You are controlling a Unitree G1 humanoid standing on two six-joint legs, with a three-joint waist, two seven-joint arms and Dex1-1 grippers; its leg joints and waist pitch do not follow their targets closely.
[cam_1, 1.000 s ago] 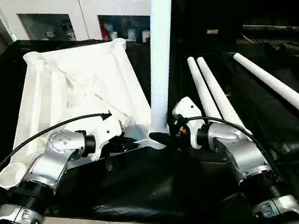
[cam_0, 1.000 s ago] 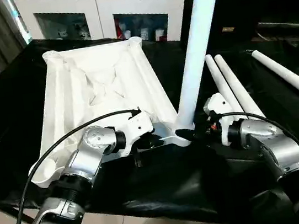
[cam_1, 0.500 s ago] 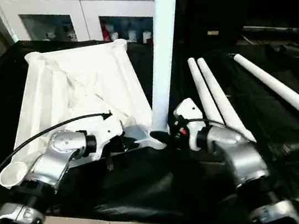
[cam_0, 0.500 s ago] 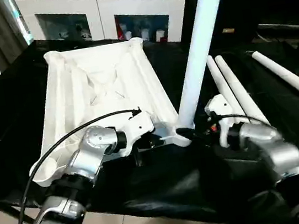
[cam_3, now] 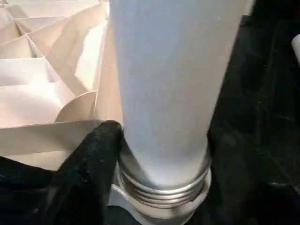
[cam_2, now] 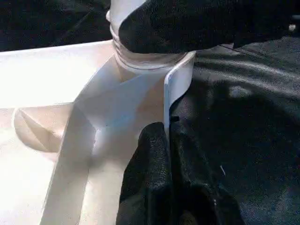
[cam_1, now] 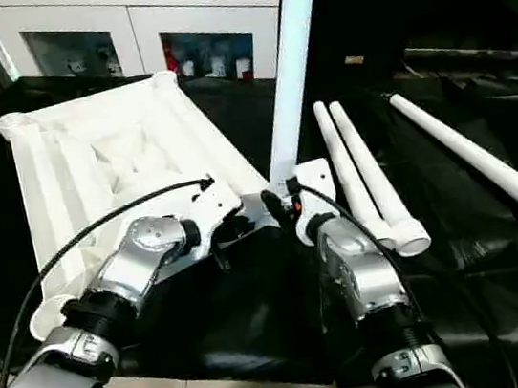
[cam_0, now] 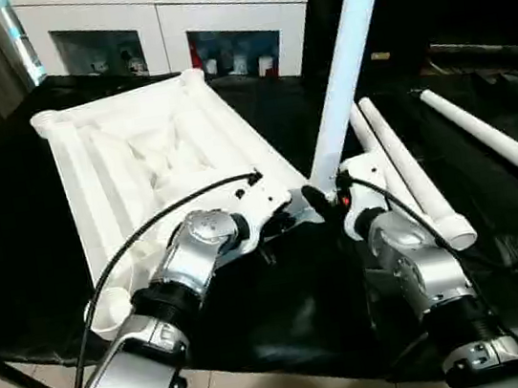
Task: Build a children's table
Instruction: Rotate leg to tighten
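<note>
Pinching tabletop (cam_0: 139,163) rim: left hand (cam_2: 164,154); right hand (cam_0: 323,199) clamped around upright leg (cam_0: 342,66).

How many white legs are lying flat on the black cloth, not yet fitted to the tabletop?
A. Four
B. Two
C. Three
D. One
C: two loose legs lie side by side next to the upright leg, a third loose leg lies farther to the robot's right, and the upright leg stands in the corner socket of the tabletop.
</note>
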